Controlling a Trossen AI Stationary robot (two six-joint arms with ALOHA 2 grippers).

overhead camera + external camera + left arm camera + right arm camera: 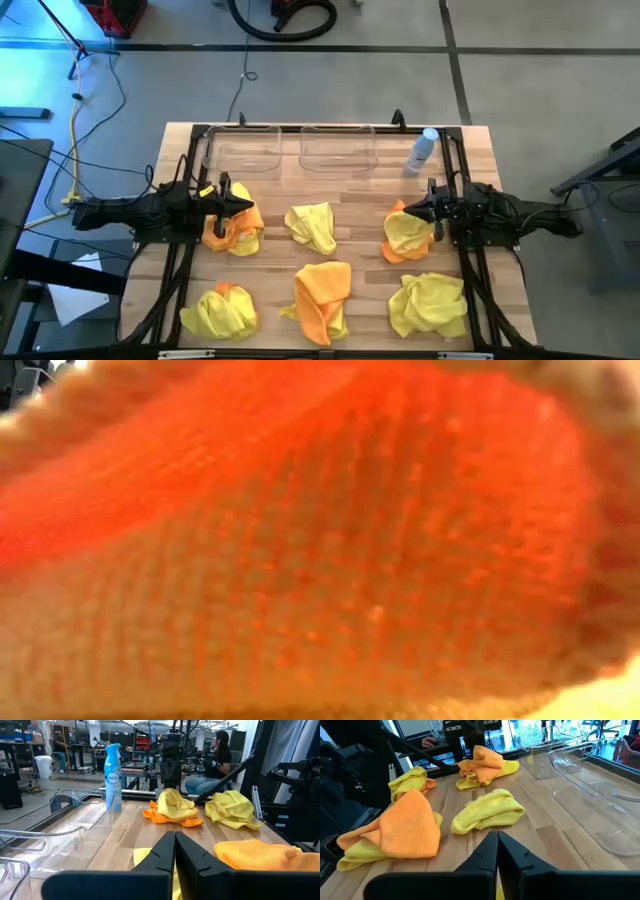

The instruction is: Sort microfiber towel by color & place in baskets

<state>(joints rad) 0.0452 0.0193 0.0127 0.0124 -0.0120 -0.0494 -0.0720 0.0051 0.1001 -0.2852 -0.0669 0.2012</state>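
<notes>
High cam overhead; low cam pressed against orange towel point(320, 540).

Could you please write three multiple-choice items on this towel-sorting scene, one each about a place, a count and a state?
1. Where does the spray bottle stand?
A. right of the two baskets
B. inside a basket
C. among the front towels

2. How many clear baskets are on the table?
A. one
B. two
C. four

3. How are the baskets filled?
A. both hold towels
B. one holds a towel
C. neither holds a towel

Answers:
1 A, it stands beside the right basket.
2 B, the left basket and the right one sit side by side.
3 C, every towel lies on the table.
</notes>
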